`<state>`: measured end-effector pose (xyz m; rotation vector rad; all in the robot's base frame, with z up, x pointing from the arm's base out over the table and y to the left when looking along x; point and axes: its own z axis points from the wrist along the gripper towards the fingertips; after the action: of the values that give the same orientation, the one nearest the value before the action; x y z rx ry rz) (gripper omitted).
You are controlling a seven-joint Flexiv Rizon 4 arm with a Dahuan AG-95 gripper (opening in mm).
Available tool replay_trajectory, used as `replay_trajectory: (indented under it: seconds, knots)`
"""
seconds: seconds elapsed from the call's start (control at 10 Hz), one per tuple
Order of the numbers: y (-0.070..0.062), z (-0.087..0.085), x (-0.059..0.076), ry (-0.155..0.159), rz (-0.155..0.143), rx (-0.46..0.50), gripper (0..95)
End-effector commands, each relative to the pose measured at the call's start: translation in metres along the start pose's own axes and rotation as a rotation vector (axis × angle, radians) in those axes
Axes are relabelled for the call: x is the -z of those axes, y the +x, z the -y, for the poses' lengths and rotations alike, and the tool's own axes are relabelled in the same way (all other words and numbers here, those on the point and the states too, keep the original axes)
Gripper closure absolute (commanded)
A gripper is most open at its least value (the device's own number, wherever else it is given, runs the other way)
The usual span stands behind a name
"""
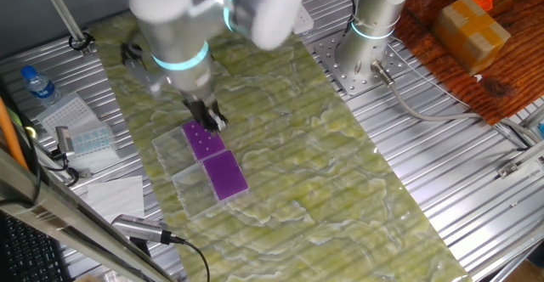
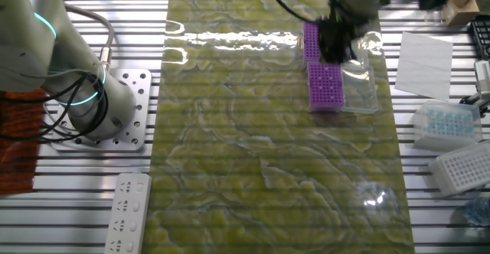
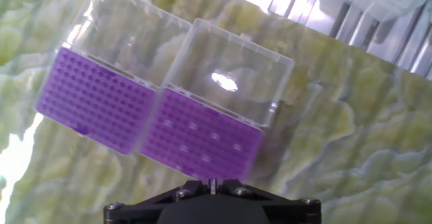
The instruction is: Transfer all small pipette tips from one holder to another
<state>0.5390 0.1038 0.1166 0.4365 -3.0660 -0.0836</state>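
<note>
Two purple racks with open clear lids lie side by side on the green mat. In the hand view the right rack (image 3: 202, 140) holds several small pipette tips (image 3: 214, 136), seen as white dots. The left rack (image 3: 94, 106) shows no tips. My gripper (image 3: 213, 182) hangs just above the near edge of the tip-bearing rack. Its jaws stand almost together, with a thin whitish tip pinched between them. In one fixed view the gripper (image 1: 209, 117) is over the dotted rack (image 1: 199, 139), next to the plain rack (image 1: 226, 177). The other fixed view shows the gripper (image 2: 334, 46) above the racks (image 2: 325, 86).
A pale blue tip box (image 1: 89, 138) and a white rack (image 2: 463, 168) stand off the mat beside a sheet of paper (image 2: 423, 55). A water bottle (image 1: 38, 85) stands at the left. A second arm's base (image 1: 370, 27) stands at the mat's far edge.
</note>
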Motion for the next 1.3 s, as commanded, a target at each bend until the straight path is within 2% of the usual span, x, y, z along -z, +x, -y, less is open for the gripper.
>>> replay_trajectory:
  seconds: [0.1, 0.3, 0.5, 0.7, 1.1, 1.3]
  knots:
    - [-0.003, -0.026, -0.007, 0.0, 0.005, -0.027, 95.0]
    - [0.0, -0.026, -0.009, -0.002, 0.005, -0.013, 95.0]
    - [0.009, -0.024, -0.016, -0.006, 0.018, 0.001, 95.0]
    - [0.012, -0.024, -0.02, -0.008, 0.02, 0.006, 95.0]
    - [0.012, -0.024, -0.034, -0.006, 0.043, 0.003, 95.0]
    - [0.012, -0.024, -0.037, -0.005, 0.048, 0.003, 95.0]
